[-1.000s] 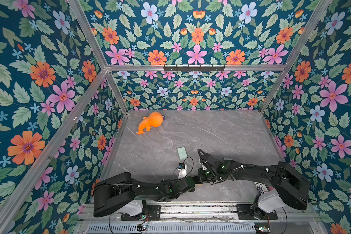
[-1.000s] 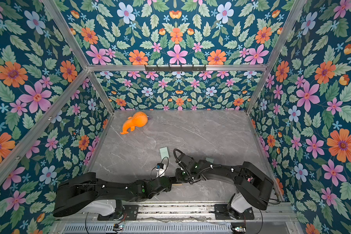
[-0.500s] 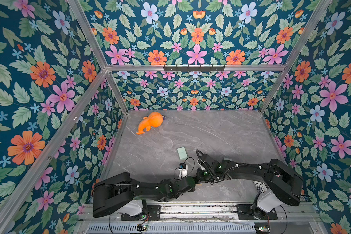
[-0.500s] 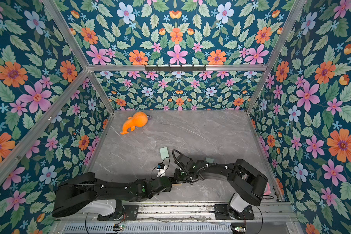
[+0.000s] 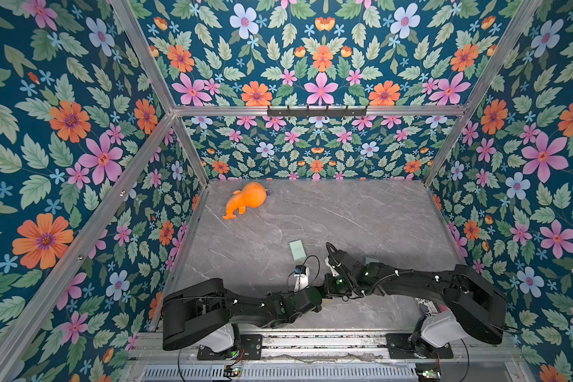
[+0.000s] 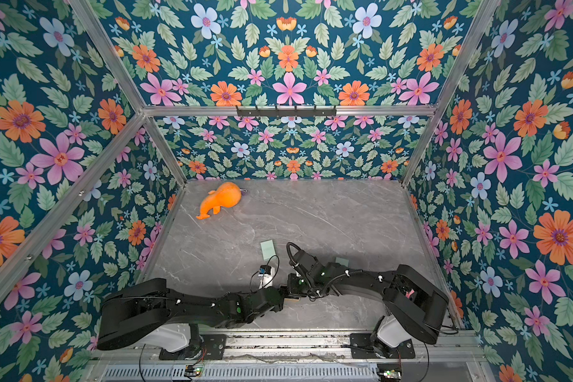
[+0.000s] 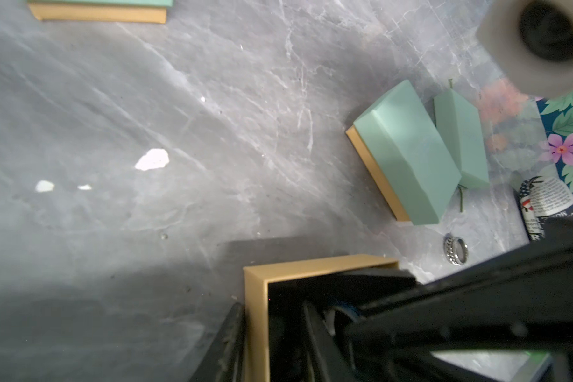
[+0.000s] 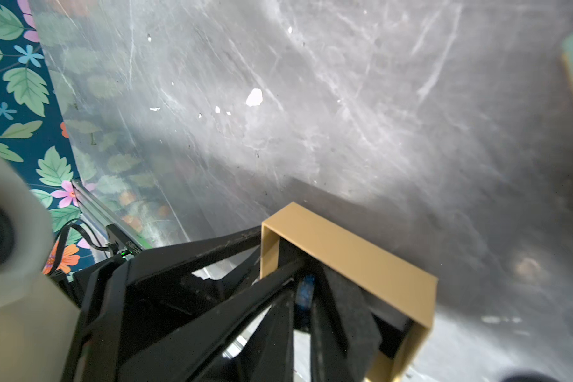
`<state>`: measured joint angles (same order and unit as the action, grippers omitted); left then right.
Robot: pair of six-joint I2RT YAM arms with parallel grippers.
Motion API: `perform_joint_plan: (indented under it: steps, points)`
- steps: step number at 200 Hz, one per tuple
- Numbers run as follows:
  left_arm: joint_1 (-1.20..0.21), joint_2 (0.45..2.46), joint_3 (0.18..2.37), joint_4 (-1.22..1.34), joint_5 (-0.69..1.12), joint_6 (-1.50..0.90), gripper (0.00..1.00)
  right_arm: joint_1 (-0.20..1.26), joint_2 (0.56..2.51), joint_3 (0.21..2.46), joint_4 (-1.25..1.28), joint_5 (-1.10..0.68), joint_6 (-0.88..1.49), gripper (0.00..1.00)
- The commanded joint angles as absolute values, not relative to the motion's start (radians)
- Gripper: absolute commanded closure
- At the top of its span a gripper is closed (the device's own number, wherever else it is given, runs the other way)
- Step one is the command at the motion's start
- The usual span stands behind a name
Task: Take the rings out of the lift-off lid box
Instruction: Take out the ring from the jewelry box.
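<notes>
The lift-off lid box (image 7: 255, 307) is a tan open tray near the table's front edge, seen as a tan sliver in a top view (image 6: 293, 299). My left gripper (image 7: 272, 329) is shut on its wall, one finger outside and one inside. My right gripper (image 8: 303, 297) reaches down into the same box (image 8: 348, 254). Its tips are nearly together on a small bluish thing that looks like one of the rings. A silvery ring (image 7: 456, 248) lies on the table beside the box. Both arms meet in the top views, left gripper (image 5: 323, 292) beside right gripper (image 5: 338, 284).
A mint-green lid (image 5: 296, 249) lies just beyond the arms. A mint box on a tan base (image 7: 407, 152) and another mint lid (image 7: 460, 139) lie to the right. An orange plush toy (image 5: 245, 200) sits at the back left. A printed can (image 7: 543, 201) lies by the right wall.
The left arm has drawn in a little toward the right arm. The left arm keeps its hold on the box.
</notes>
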<state>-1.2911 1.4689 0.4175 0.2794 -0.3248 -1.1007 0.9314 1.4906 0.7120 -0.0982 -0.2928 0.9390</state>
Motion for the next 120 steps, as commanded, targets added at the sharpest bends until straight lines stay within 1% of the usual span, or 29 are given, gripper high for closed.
perform_joint_plan:
  steps: [1,58,86,120]
  points:
    - [-1.291,1.489,0.412,0.160,-0.252,-1.109,0.67,0.927,1.467,0.694,-0.001,-0.349,0.962,0.92]
    - [-1.291,1.507,0.420,0.152,-0.251,-1.106,0.67,0.917,1.399,0.672,-0.003,-0.348,0.959,0.92]
    - [-1.290,1.485,0.423,0.129,-0.263,-1.098,0.68,0.902,1.339,0.638,-0.019,-0.329,0.961,0.92]
    - [-1.286,1.445,0.438,0.065,-0.302,-1.063,0.66,0.883,1.230,0.594,-0.138,-0.260,0.938,0.92]
